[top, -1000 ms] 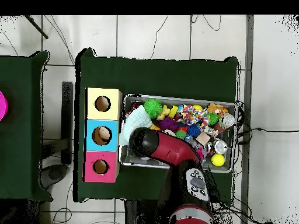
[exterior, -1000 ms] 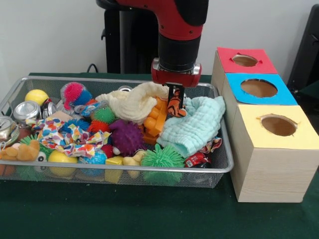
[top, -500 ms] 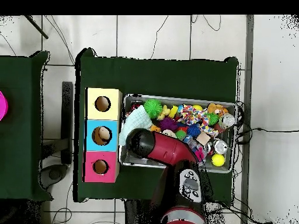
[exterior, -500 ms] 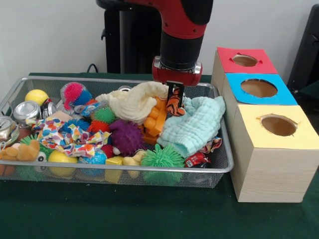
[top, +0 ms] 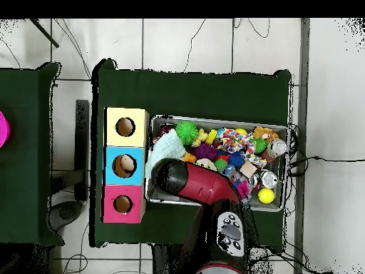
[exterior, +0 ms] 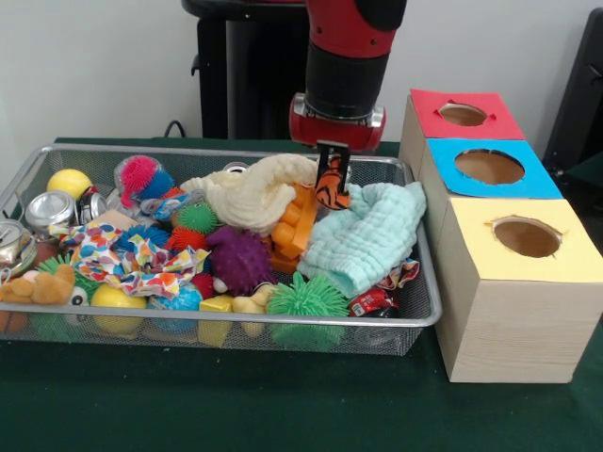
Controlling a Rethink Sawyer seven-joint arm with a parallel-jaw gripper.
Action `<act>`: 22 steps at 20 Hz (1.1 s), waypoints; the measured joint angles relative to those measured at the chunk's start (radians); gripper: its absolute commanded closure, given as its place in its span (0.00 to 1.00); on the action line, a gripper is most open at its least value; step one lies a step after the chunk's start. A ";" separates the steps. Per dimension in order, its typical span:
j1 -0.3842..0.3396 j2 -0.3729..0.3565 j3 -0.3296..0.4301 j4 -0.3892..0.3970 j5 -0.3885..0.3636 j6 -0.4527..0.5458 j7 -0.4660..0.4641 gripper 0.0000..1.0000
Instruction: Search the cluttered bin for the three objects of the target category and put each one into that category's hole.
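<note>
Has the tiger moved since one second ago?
Yes. In the front view the tiger, held by the gripper, has risen: it now hangs higher against the bin's far rim.

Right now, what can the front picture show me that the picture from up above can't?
Only the front view shows the claw shut on the little striped tiger, lifted above the pale green cloth; from above, the red arm hides both. Only the overhead view shows something pale inside the blue box's hole, and the floor cables. Both show the wire basket full of toys, the green spiky ball and the yellow box, blue box and red box.
</note>
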 measured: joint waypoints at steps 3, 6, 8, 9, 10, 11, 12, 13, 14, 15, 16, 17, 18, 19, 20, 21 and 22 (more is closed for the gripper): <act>-0.002 -0.065 0.001 0.014 0.000 0.000 0.000 1.00; 0.004 -0.126 -0.001 0.022 0.002 0.004 0.000 1.00; 0.008 -0.159 -0.002 0.024 0.002 0.007 0.000 1.00; 0.011 -0.191 -0.002 0.025 0.004 0.011 0.000 1.00; 0.012 -0.203 -0.003 0.025 0.006 0.011 0.000 1.00; 0.012 -0.214 -0.002 0.025 0.007 0.011 0.000 1.00; 0.011 -0.234 -0.003 0.025 0.010 0.011 0.000 1.00; 0.011 -0.239 -0.003 0.025 0.011 0.011 0.000 1.00; 0.011 -0.244 -0.003 0.026 0.013 0.011 0.000 1.00; 0.011 -0.249 -0.003 0.027 0.015 0.011 0.000 1.00; 0.012 -0.254 -0.003 0.029 0.020 0.011 0.000 1.00; 0.012 -0.256 -0.003 0.031 0.022 0.011 0.000 1.00; 0.014 -0.258 -0.005 0.034 0.026 0.011 0.000 1.00; 0.019 -0.261 -0.008 0.039 0.030 0.011 0.000 1.00; 0.034 -0.265 -0.019 0.052 0.039 0.011 0.002 1.00; 0.036 -0.265 -0.021 0.053 0.040 0.011 0.002 1.00; 0.049 -0.267 -0.030 0.062 0.044 0.011 0.004 1.00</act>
